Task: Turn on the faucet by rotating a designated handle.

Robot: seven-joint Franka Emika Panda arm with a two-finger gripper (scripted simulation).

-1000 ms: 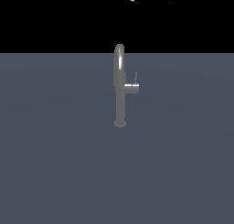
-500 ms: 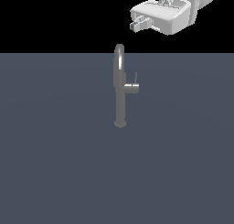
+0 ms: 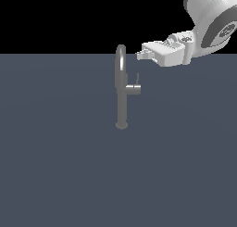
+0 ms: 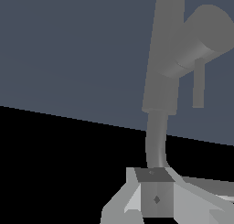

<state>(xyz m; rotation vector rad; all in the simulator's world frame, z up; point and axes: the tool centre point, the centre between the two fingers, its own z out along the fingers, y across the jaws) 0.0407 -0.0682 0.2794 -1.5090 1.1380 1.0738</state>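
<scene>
In the exterior view, the faucet (image 3: 121,94) is seen standing upright on the flat grey worktop (image 3: 55,175), well away from its edges. The handle (image 3: 134,88) is set on the column's side toward the exterior view's right, with a thin lever rod rising from its end. The gripper (image 3: 139,56) is held level with and just to the right of the arched spout, apart from the handle; whether it is open or closed cannot be told here. Open room is left all around the column.

In the wrist view, the faucet (image 4: 164,67) and the handle (image 4: 201,40) are shown close, with the rod clear of the column. The gripper (image 4: 155,195) is only partly shown, so its state cannot be told. The metal is judged rigid and smooth, probably slippery; the rod's end is judged the best hold, giving most leverage.
</scene>
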